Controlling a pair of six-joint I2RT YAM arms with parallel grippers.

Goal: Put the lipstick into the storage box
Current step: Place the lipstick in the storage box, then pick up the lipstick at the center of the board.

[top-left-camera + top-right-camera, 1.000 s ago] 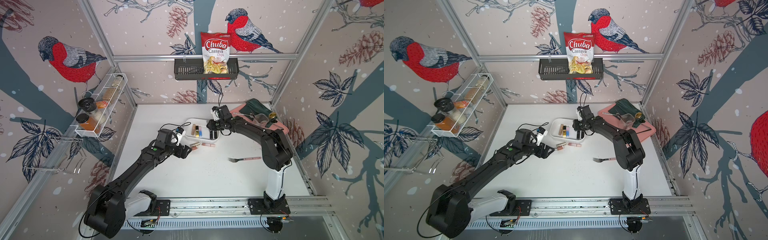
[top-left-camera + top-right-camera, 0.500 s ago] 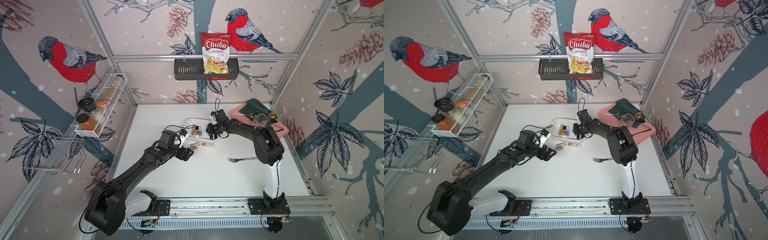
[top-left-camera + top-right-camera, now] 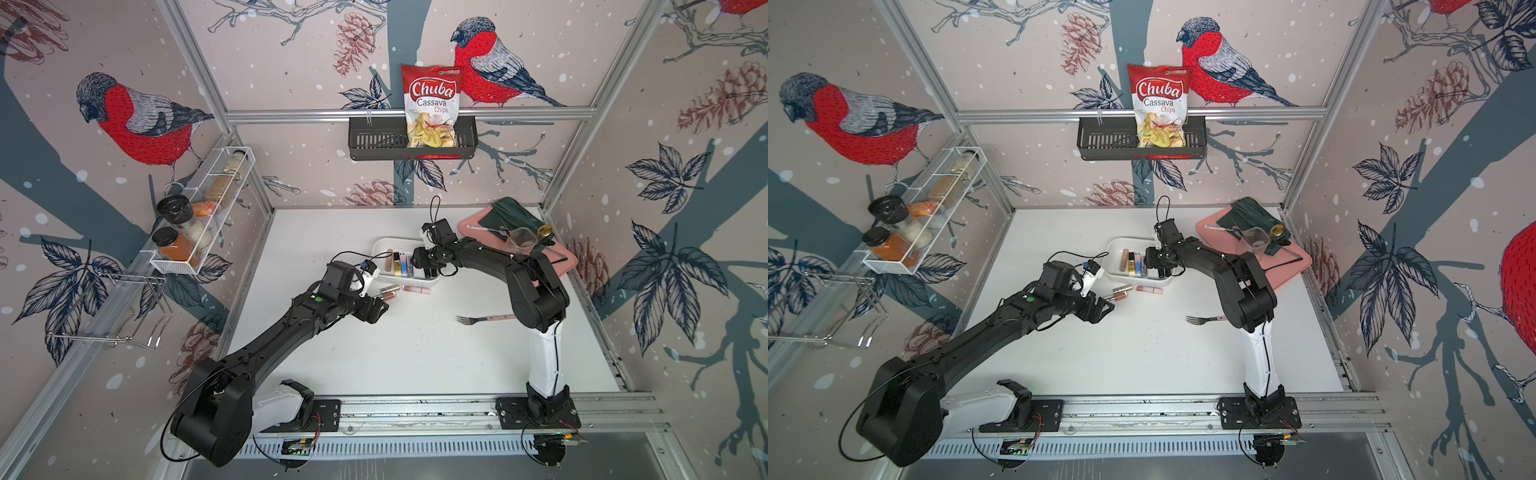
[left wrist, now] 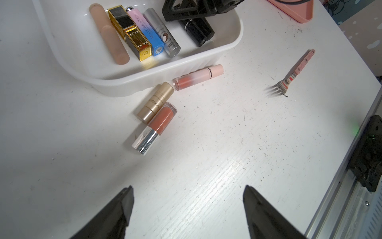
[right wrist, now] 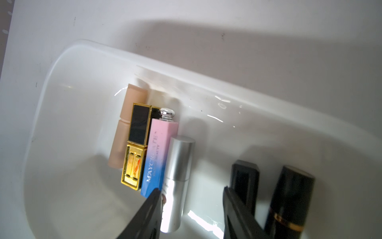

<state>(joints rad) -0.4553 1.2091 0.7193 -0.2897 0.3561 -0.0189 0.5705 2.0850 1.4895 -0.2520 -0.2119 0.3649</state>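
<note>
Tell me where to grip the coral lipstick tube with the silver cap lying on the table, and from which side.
Grip the coral lipstick tube with the silver cap across that cap, coming straight down from above. It lies flat, and the gold tube lies against its coral half, while the cap end juts clear on both sides.

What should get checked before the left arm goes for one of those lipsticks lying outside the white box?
1. Left gripper open and empty: ok.
2. Coral lipstick in front of it, flat on the table: ok.
3. Coral lipstick free on both sides: not ok, the gold tube lies against it.
4. Bare floor in the storage box beside the peach tube: ok.
5. Right gripper clear of the box: not ok, it hangs open over it.
</note>
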